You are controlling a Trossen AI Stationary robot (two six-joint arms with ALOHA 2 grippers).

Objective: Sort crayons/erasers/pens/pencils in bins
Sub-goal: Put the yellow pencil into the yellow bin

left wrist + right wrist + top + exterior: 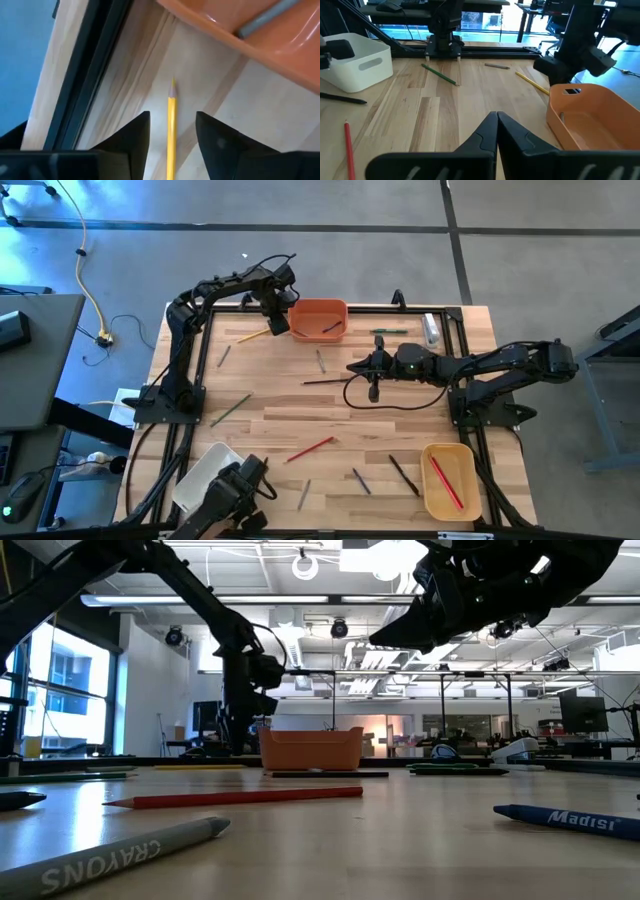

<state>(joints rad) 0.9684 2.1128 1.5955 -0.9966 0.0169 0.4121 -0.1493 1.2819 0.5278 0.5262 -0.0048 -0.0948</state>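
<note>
My left gripper (172, 116) is open at the table's far side, just left of the orange bin (318, 318). Its fingers stand on either side of a yellow pencil (171, 131) that lies flat on the wood, also seen in the high view as the yellow pencil (252, 335). My right gripper (497, 118) is shut on nothing and hovers near the table's middle (355, 367), beside a black stick (325, 381). The orange bin holds a grey stick (265, 19). The tan-yellow bin (448, 478) holds a red stick. The white bin (205, 475) sits at the near left corner.
Sticks lie scattered: a red pencil (310, 448), a green one (230, 410), a black one (404, 474), green pens (390, 332) and a grey crayon (120, 852). A grey-and-white stapler (431, 328) lies at the far right. A black cable (390, 398) loops under the right arm.
</note>
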